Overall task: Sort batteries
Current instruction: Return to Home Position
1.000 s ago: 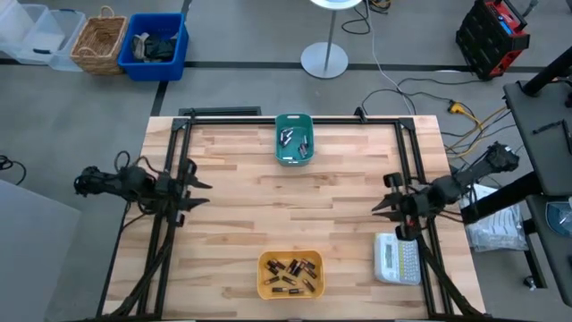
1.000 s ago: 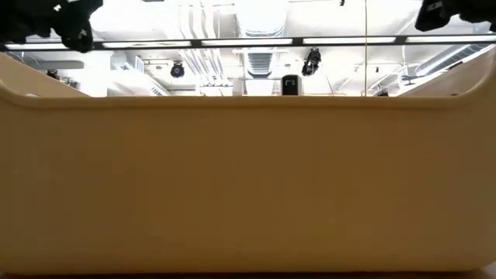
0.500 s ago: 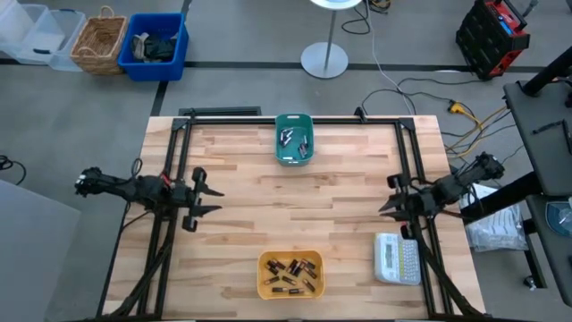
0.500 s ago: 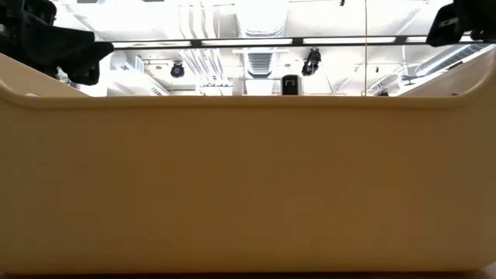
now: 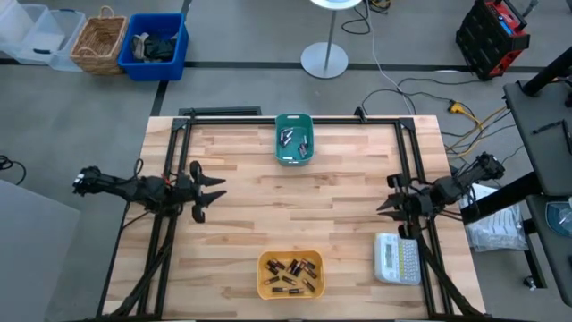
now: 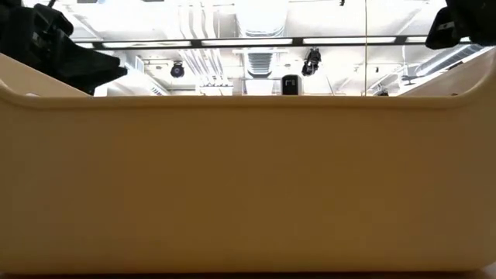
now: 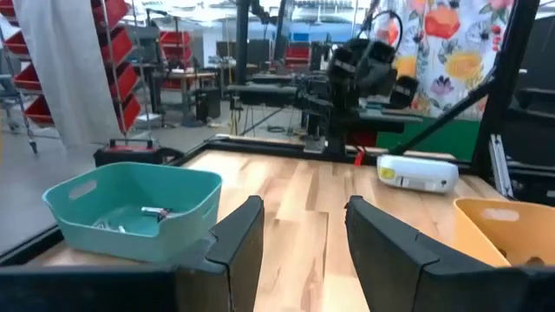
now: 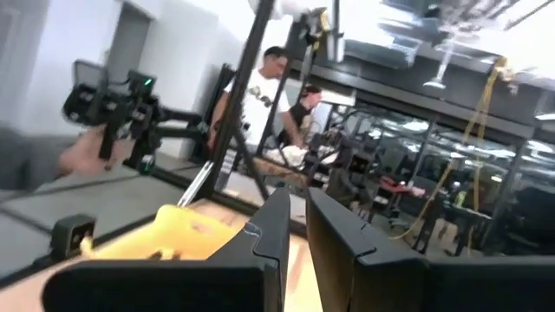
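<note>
Left gripper (image 5: 213,190), right gripper (image 5: 382,200) (opposite table (image 5: 295,210) edges)

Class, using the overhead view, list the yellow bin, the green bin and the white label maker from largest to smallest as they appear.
1. yellow bin, clearly the largest.
2. green bin and label maker: too alike in apparent size to rank.

The yellow bin (image 5: 263,275) holds dark batteries (image 5: 292,267) with brownish bands; the teal bin (image 5: 278,141) holds silvery batteries (image 5: 292,139). The table (image 5: 259,219) is pale striped wood, the label-maker (image 5: 398,259) white.
</note>
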